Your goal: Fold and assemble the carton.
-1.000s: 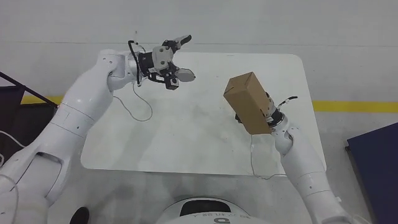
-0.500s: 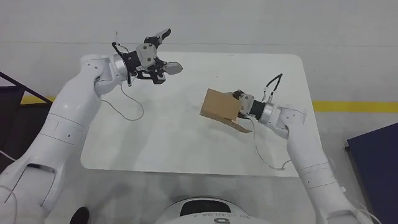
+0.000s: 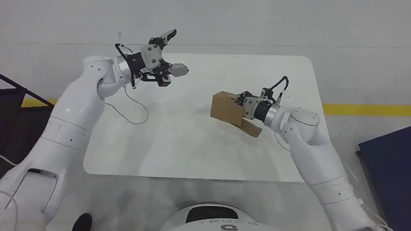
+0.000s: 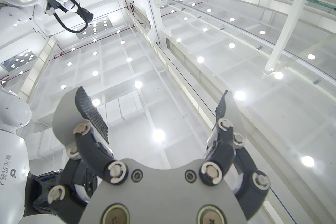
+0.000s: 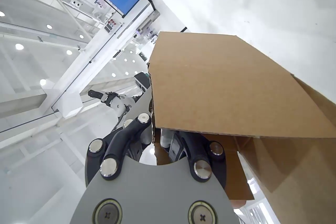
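Carton (image 3: 226,108) of brown cardboard sits over the right-centre of the white bench (image 3: 192,147), tilted, with its long body pointing left and one loose flap (image 3: 252,128) sticking out toward the near right. The right hand (image 3: 247,102) is closed on the carton's right end. In the right wrist view its fingers (image 5: 140,121) pinch a cardboard edge while a broad panel of the carton (image 5: 223,83) spreads out just beyond them. Whether the carton touches the bench I cannot tell. The left hand (image 3: 178,52) hangs above the far left part of the bench, well apart from the carton. Its ribbed fingers (image 4: 90,114) are spread wide with nothing between them, turned up toward the ceiling lights.
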